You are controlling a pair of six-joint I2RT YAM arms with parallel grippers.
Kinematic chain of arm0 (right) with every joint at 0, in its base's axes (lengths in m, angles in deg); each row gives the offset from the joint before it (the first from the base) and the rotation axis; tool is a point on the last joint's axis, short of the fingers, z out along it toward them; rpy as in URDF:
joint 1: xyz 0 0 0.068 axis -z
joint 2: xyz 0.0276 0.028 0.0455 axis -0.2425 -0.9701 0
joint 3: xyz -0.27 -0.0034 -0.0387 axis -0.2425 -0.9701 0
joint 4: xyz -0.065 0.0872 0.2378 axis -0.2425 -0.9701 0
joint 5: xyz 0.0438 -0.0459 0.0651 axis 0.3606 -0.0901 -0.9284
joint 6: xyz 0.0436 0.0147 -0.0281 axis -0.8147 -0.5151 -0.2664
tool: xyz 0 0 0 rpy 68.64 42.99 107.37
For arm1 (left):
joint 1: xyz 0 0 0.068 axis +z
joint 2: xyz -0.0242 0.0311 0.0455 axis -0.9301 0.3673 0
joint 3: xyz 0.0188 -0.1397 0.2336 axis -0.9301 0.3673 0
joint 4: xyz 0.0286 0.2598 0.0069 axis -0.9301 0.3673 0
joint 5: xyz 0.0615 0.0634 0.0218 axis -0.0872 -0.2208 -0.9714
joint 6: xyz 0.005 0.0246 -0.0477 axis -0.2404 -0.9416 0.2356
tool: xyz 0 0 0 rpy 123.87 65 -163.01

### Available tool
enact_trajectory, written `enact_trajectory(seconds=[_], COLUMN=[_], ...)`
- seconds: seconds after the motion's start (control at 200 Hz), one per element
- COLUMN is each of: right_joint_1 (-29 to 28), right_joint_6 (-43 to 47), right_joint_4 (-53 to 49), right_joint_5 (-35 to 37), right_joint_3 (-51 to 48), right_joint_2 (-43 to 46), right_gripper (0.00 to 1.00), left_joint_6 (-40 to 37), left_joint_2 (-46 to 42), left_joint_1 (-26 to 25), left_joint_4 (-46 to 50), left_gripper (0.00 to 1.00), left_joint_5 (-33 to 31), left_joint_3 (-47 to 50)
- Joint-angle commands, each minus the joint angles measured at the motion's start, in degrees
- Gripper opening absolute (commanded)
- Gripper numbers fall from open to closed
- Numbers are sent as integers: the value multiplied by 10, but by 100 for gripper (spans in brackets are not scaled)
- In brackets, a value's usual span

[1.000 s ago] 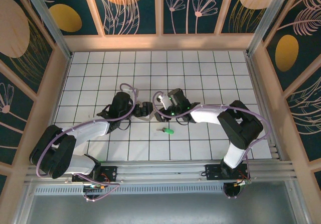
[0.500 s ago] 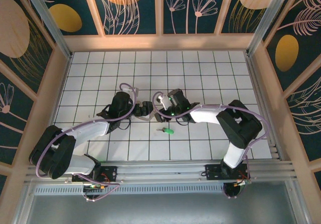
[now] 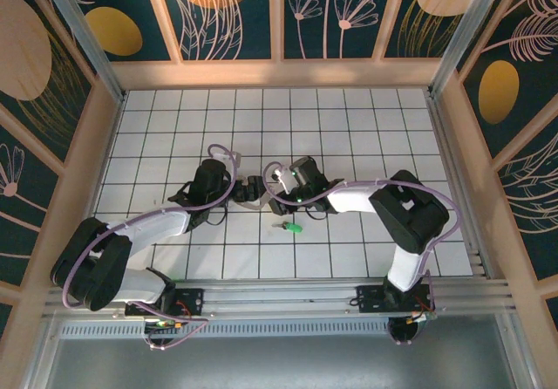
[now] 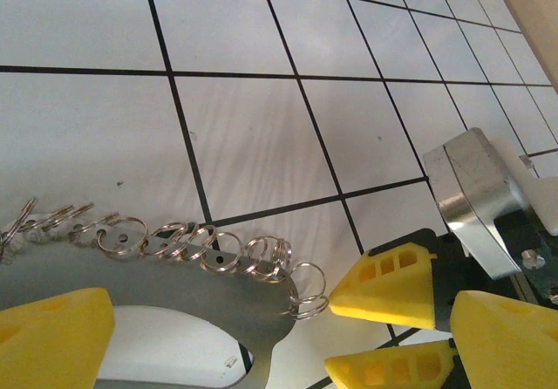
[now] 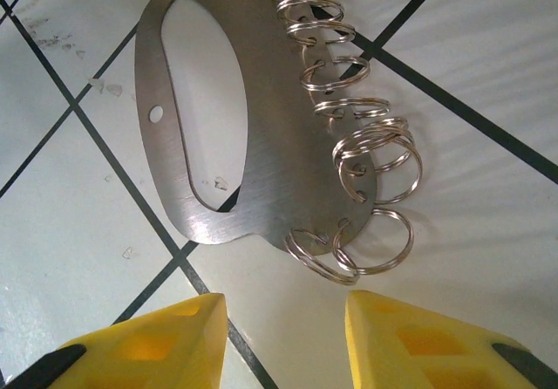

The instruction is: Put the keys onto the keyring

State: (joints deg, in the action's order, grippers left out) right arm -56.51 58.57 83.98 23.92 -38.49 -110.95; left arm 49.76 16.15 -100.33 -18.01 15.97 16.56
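The keyring (image 5: 270, 145) is a brushed steel oval plate with several small split rings (image 4: 209, 249) along one edge. It lies flat on the white tiles between my two grippers. My left gripper (image 4: 279, 345) is open wide, its yellow fingers on either side of the plate (image 4: 174, 293). Facing it, my right gripper (image 5: 283, 337) is open with nothing between its fingers, just short of the end rings (image 5: 375, 241); its yellow fingertips (image 4: 384, 276) almost touch the last ring. The green-headed key (image 3: 292, 228) lies on the tiles about one tile nearer than the grippers (image 3: 247, 188) (image 3: 268, 187).
The white tiled floor (image 3: 366, 119) is boxed in by wooden walls at the back and both sides. A metal rail (image 3: 288, 293) with the arm bases runs along the near edge. Open tiles stretch behind and to both sides of the arms.
The right arm has lowered slightly toward the table. The left arm, the key and both grippers' openings look the same.
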Motion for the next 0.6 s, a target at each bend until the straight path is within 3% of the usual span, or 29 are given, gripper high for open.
enact_trajectory(seconds=[0.0,0.596], right_joint_1=[-3,15], right_joint_6=[4,11], right_joint_4=[-2,-3], right_joint_5=[-13,-5], right_joint_3=[21,32], right_joint_2=[-13,-27], right_gripper=[41,40], left_joint_6=[6,7], left_joint_2=[1,-1], left_joint_1=[-3,-3], left_joint_4=[-10,-10], left_gripper=[99,99], left_joint_5=[6,6], left_joint_3=[-6,-7])
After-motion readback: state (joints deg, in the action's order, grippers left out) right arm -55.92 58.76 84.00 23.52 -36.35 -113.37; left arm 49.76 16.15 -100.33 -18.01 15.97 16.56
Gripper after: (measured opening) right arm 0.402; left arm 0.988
